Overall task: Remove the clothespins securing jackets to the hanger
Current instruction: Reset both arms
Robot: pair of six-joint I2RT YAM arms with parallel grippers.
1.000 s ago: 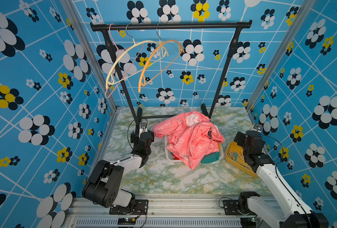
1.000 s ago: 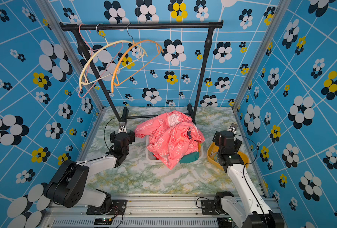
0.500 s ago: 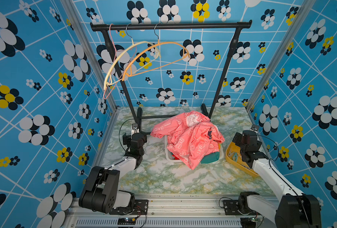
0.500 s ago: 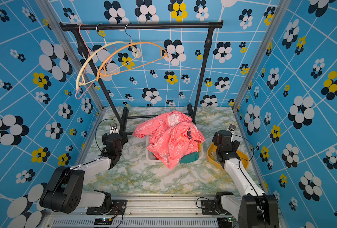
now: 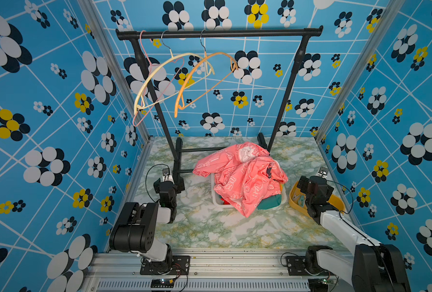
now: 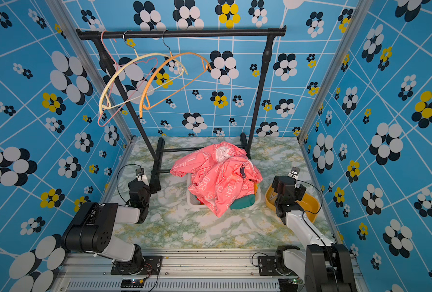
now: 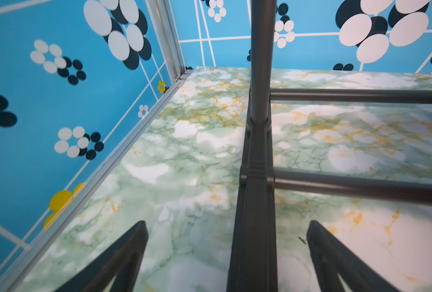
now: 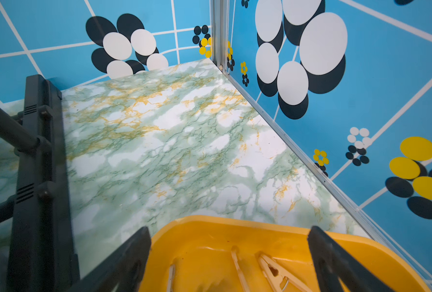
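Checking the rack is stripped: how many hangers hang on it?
3: a pink wire hanger nearest the left post, a cream hanger beside it, an orange hanger toward mid-rail.

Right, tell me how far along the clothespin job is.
Done: all three hangers hang bare on the rail, the jackets lie heaped in the basket, clothespins sit in the yellow tray. In hand: nothing; the left gripper and right gripper are open, empty. Left: no pinned jacket shows.

2 white arms (image 5: 341, 227), black joints (image 5: 131, 235).
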